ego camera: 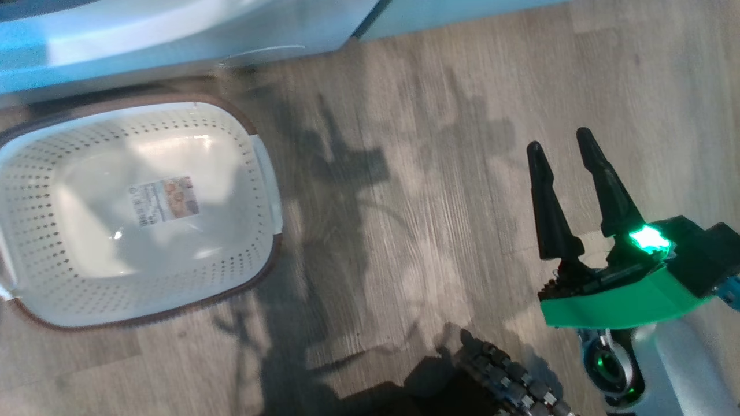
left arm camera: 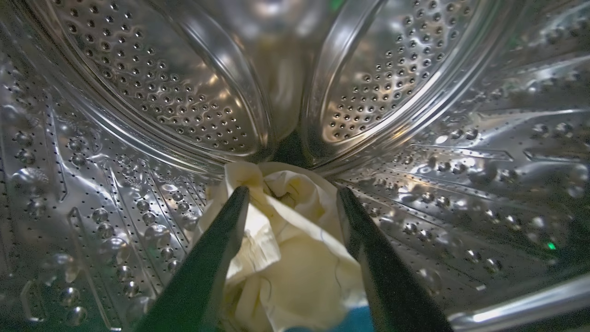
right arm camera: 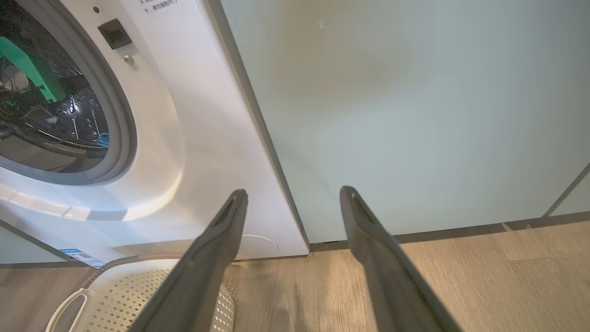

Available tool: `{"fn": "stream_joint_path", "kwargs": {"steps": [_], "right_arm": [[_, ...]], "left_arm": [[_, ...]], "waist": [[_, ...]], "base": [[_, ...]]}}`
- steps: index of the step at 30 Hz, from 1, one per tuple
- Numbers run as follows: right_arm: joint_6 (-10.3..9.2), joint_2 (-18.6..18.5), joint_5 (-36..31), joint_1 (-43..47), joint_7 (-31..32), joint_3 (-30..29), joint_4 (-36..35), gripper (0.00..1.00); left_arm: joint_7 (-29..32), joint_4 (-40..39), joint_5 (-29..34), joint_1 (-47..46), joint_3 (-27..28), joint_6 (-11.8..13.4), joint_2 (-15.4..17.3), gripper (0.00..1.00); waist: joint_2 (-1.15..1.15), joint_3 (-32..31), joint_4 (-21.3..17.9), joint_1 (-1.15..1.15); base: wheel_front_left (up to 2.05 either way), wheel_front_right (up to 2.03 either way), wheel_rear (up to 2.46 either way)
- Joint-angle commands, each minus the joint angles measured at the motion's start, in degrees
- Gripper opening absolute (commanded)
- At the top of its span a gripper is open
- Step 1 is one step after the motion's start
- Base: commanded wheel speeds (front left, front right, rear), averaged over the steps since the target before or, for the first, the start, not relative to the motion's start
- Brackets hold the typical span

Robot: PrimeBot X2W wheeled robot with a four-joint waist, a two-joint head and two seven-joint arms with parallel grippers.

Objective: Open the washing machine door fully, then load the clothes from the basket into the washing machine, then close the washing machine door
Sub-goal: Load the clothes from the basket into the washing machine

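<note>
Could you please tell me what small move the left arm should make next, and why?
Probably close the left gripper in the drum: its fingers stand apart around the clothes lying there, and the basket holds only its label, so this looks like unloading.

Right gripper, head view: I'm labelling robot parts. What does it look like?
The right gripper has two long, black, tapering fingers on a bright green wedge-shaped housing with a glowing green light. Behind it, a pale forearm carries a green-lit ring.
</note>
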Motion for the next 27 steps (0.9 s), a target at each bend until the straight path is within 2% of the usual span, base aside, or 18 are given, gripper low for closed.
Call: {"fn": "stream_joint_path", "kwargs": {"steps": [1, 4, 12, 20, 25, 27], "right_arm": [[-0.16, -0.6, -0.8, 1.1, -0.4, 0.2, -1.4, 1.00], [-0.16, -0.6, -1.8, 1.6, -0.4, -0.8, -1.4, 1.00], [-0.16, -0.6, -4.4, 3.3, -0.4, -3.5, -1.5, 1.00], [-0.16, -0.6, -7.0, 4.9, -0.4, -4.9, -1.1, 1.00], [-0.16, -0.6, -8.3, 6.5, -0.4, -5.4, -0.3, 1.00], [-0.16, -0.6, -8.6, 6.9, -0.4, -5.6, -0.1, 1.00]], "left_arm": [[-1.1, -3.2, -1.1, 1.3, 1.8, 0.9, 1.8, 1.00], [-3.5, -7.6, -2.3, 6.8, 2.6, 2.6, 0.8, 1.00], [-7.8, -24.6, -4.5, 25.2, 5.1, 9.2, -0.5, 1.00], [-10.6, -43.5, -3.2, 45.6, 5.7, 17.0, -1.1, 1.00], [-11.8, -51.0, -2.9, 57.0, 5.0, 20.8, -2.5, 1.00], [-12.0, -52.0, -3.0, 58.9, 4.8, 21.3, -2.9, 1.00]], "waist": [[0.00, -1.2, 1.2, 0.00], [0.00, -2.4, 2.5, 0.00], [0.00, -6.0, 6.1, 0.00], [0.00, -9.9, 8.9, 0.00], [0.00, -13.1, 10.6, 0.00], [0.00, -13.9, 11.1, 0.00]], "base": [[0.00, 0.00, 0.00], [0.00, 0.00, 0.00], [0.00, 0.00, 0.00], [0.00, 0.00, 0.00], [0.00, 0.00, 0.00], [0.00, 0.00, 0.00]]}}
